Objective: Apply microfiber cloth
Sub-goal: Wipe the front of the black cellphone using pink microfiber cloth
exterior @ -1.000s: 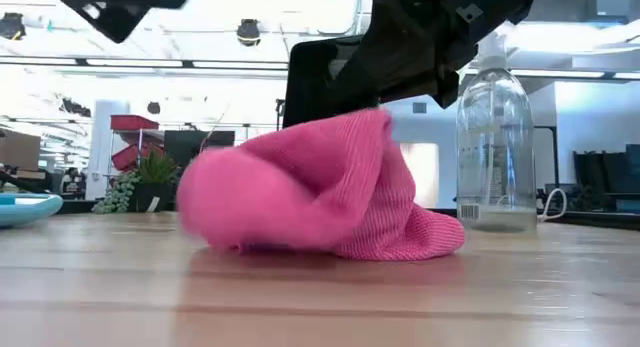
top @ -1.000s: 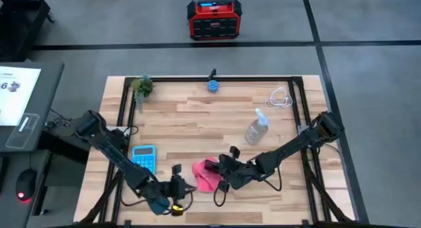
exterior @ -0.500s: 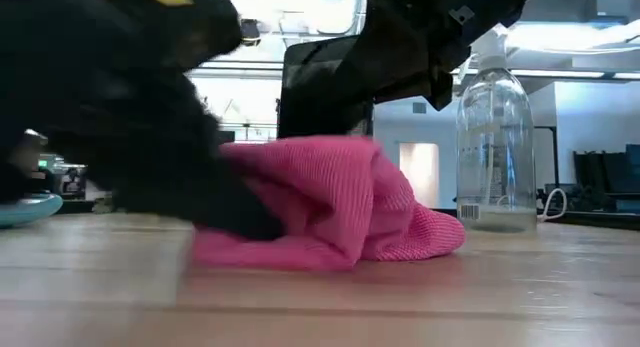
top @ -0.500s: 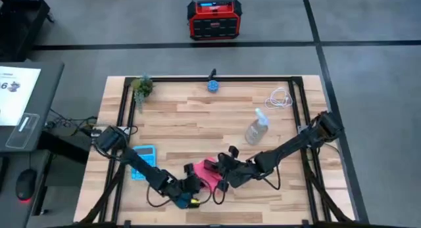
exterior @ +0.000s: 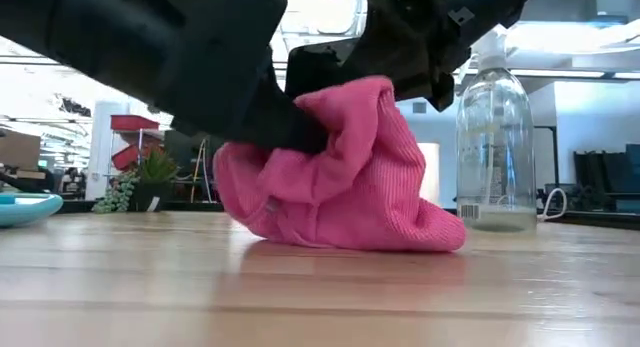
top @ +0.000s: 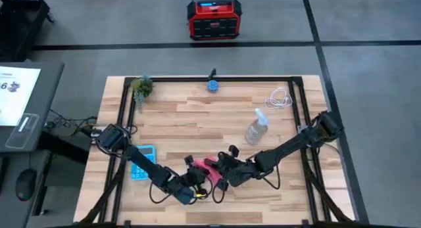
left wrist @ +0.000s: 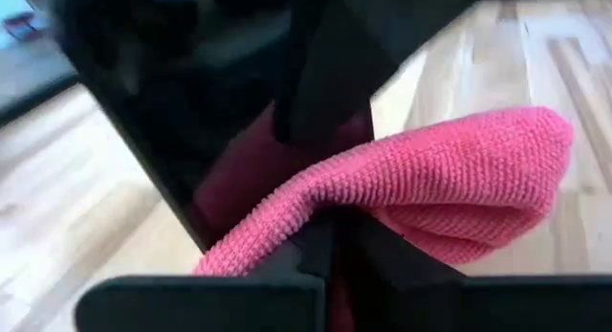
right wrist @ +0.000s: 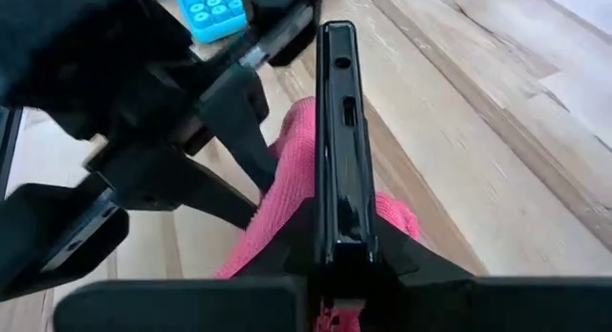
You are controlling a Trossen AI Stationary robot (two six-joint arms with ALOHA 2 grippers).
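The pink microfiber cloth lies bunched on the table's near middle, its bottom on the wood. My left gripper reaches in from the near left and is shut on the cloth. My right gripper comes from the right and is shut on a black phone. The phone stands on edge just above the cloth, and its dark face fills the left wrist view behind the cloth. My left gripper pinches a raised fold of the cloth between its two fingers, coming low and slanting from the table's near left. The held part is lifted while the cloth's bottom stays on the table. My right gripper pinches the phone by its two broad faces at the end nearest the fingers, level from the table's right. The phone runs on along the fingers, thin edge up, over the cloth. I cannot tell whether it touches the cloth.
A light blue calculator lies to the left under my left arm. A clear spray bottle stands right of centre. A small plant, a blue object and a white cable sit along the far edge.
My left gripper has swept from the near-left of the table toward the right to the cloth and taken hold of it. The cloth's left side, already heaped up earlier, is now lifted and bunched against the phone; its right part has stayed on the table.
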